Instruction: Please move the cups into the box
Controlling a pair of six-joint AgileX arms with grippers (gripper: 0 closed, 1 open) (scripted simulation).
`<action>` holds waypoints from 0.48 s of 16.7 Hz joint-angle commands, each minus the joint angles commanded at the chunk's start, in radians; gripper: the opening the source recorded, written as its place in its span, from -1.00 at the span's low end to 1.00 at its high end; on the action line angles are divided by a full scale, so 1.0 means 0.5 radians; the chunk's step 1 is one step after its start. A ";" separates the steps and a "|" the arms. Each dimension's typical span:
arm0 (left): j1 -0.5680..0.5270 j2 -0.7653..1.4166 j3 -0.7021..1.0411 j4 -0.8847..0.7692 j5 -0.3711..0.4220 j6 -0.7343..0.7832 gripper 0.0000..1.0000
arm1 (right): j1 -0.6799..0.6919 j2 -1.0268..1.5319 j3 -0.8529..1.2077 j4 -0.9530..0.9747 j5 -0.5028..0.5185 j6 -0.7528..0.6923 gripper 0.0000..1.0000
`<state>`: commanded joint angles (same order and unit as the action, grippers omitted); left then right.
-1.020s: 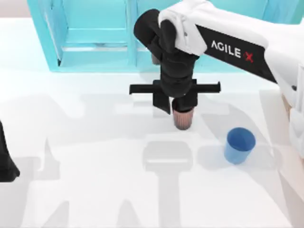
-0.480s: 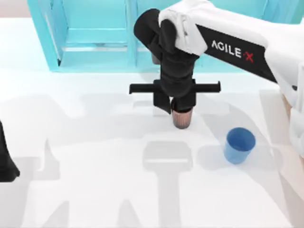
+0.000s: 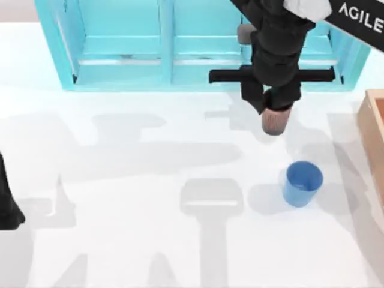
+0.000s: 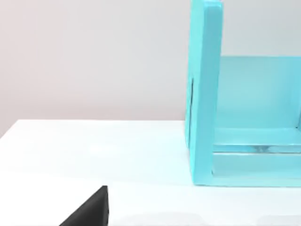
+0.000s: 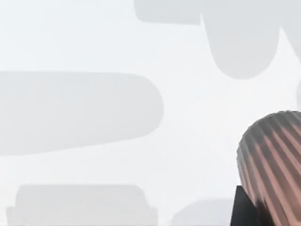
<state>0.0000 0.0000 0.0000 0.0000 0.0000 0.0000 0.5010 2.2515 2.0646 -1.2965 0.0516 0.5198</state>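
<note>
1. My right gripper (image 3: 275, 108) hangs over the back right part of the table (image 3: 150, 198), just in front of the turquoise shelf unit (image 3: 120, 48), with its black cross bar spread to either side.
2. Its fingers are clamped on the reddish-brown cup (image 3: 275, 122), which sticks out below them; I see ribbed sides and a rounded end pointing toward the camera.
3. In the right wrist view the same ribbed cup (image 5: 275, 160) sits at the edge of the picture, with the white table (image 5: 117, 155) and soft grey shadows well below it, so the cup appears lifted off the surface.
4. The blue cup (image 3: 302, 182) stands upright on the table, mouth up, in front of the held cup and slightly to its right, apart from it.
5. The box (image 3: 373, 141) shows at the right edge of the top view as a tan wall and a strip of its inside; the blue cup is near it but not touching, and the held cup is to its left, outside it.
6. My left arm sits parked at the left edge of the table; a dark part of the left gripper (image 3: 7, 207) shows there, and I cannot tell how its fingers stand.
7. The left wrist view looks across the table at the shelf unit's (image 4: 207, 94) end panel.
</note>
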 joint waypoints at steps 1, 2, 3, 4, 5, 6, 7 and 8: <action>0.000 0.000 0.000 0.000 0.000 0.000 1.00 | -0.041 -0.060 -0.015 -0.044 -0.004 -0.042 -1.00; 0.000 0.000 0.000 0.000 0.000 0.000 1.00 | -0.076 -0.111 -0.027 -0.081 -0.008 -0.077 -1.00; 0.000 0.000 0.000 0.000 0.000 0.000 1.00 | -0.101 -0.147 -0.036 -0.107 -0.010 -0.103 -1.00; 0.000 0.000 0.000 0.000 0.000 0.000 1.00 | -0.113 -0.164 -0.040 -0.121 -0.012 -0.116 -1.00; 0.000 0.000 0.000 0.000 0.000 0.000 1.00 | -0.113 -0.166 -0.040 -0.122 -0.012 -0.117 -1.00; 0.000 0.000 0.000 0.000 0.000 0.000 1.00 | -0.113 -0.166 -0.040 -0.122 -0.012 -0.117 -1.00; 0.000 0.000 0.000 0.000 0.000 0.000 1.00 | -0.104 -0.160 -0.033 -0.117 -0.008 -0.113 -1.00; 0.000 0.000 0.000 0.000 0.000 0.000 1.00 | -0.106 -0.162 -0.036 -0.118 -0.008 -0.116 -1.00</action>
<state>0.0000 0.0000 0.0000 0.0000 0.0000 0.0000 0.4480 2.1705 2.0469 -1.3553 0.0475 0.4616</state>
